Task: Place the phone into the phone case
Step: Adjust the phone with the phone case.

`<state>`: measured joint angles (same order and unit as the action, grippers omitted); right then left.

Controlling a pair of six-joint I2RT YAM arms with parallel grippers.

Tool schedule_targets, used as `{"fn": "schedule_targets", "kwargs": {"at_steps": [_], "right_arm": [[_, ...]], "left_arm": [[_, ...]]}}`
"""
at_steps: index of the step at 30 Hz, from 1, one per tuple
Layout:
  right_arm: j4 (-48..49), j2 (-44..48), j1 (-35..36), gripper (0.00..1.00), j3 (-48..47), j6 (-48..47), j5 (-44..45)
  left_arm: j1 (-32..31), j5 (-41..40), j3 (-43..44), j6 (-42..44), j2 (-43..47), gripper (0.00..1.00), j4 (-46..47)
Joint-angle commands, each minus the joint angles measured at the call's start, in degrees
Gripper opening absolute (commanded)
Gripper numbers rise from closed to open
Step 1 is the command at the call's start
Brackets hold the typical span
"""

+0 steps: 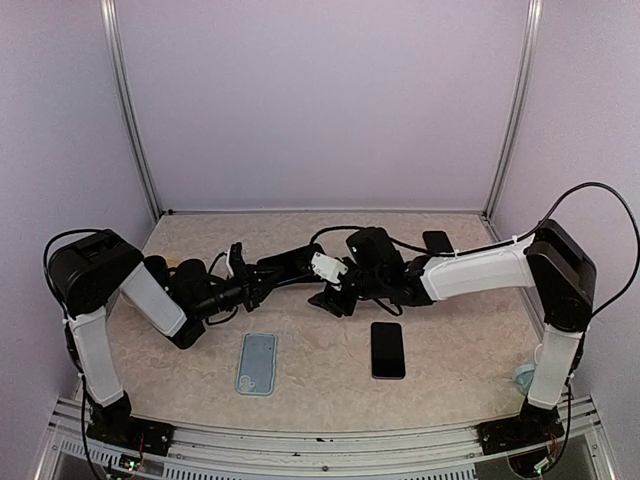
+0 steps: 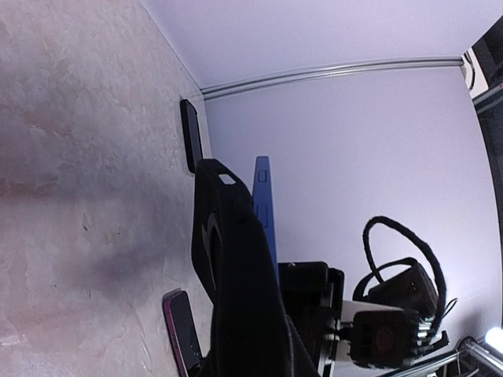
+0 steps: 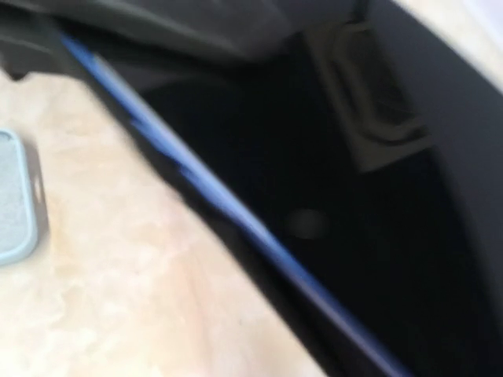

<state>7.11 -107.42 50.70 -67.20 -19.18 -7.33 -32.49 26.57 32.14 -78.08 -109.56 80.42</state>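
My two grippers meet over the middle of the table. My left gripper (image 1: pixel 279 273) is shut on a black phone case (image 2: pixel 229 259), which stands on edge and fills the middle of the left wrist view. A blue-edged phone (image 2: pixel 263 206) stands right behind the case, pressed against it. My right gripper (image 1: pixel 342 292) is part open at this phone; its blue rim (image 3: pixel 236 216) and dark screen fill the right wrist view. My own fingers are hidden in both wrist views.
A light blue case (image 1: pixel 257 362) lies flat at the front left, also in the right wrist view (image 3: pixel 14 196). A black phone (image 1: pixel 388 350) lies at the front right. Another dark phone (image 1: pixel 436 241) lies by the back wall.
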Motion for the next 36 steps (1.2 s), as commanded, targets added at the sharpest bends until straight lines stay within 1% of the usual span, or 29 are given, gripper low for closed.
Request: {"fn": "schedule_targets", "kwargs": {"at_steps": [1,4,7,12,17,22,25,29,36], "right_arm": [[7.8,1.8,6.1,0.6,2.2,-7.7,3.3],[12.3,3.0,7.5,0.6,4.5,-10.0,6.0],[15.0,4.1,8.1,0.6,6.6,-11.3,5.9],[14.8,2.2,8.2,0.6,5.9,-11.6,6.9],[16.1,3.0,8.2,0.6,6.6,-10.3,10.7],[14.8,1.4,8.0,0.6,4.4,-10.0,17.6],[16.5,1.8,7.8,0.6,5.6,-9.9,17.2],[16.4,2.1,7.8,0.6,5.6,-9.6,13.9],[14.3,-0.4,7.8,0.6,3.3,-10.0,17.3]], "left_arm": [[-0.6,-1.2,2.2,0.7,1.1,0.0,3.2],[-0.5,-1.7,1.9,0.8,1.4,0.0,2.3],[-0.4,-2.0,1.8,1.0,1.7,0.0,1.7],[-0.4,-1.3,2.0,-0.2,0.9,0.0,4.0],[-0.3,-0.8,1.8,-1.3,0.1,0.0,5.5],[-0.4,-0.8,1.7,-1.5,0.3,0.0,6.1],[-0.3,-0.9,1.6,-0.9,1.0,0.0,5.4],[-0.4,-1.2,1.7,-0.3,1.4,0.0,3.5],[-0.4,-1.3,1.6,-0.1,2.0,0.0,3.4]]}}
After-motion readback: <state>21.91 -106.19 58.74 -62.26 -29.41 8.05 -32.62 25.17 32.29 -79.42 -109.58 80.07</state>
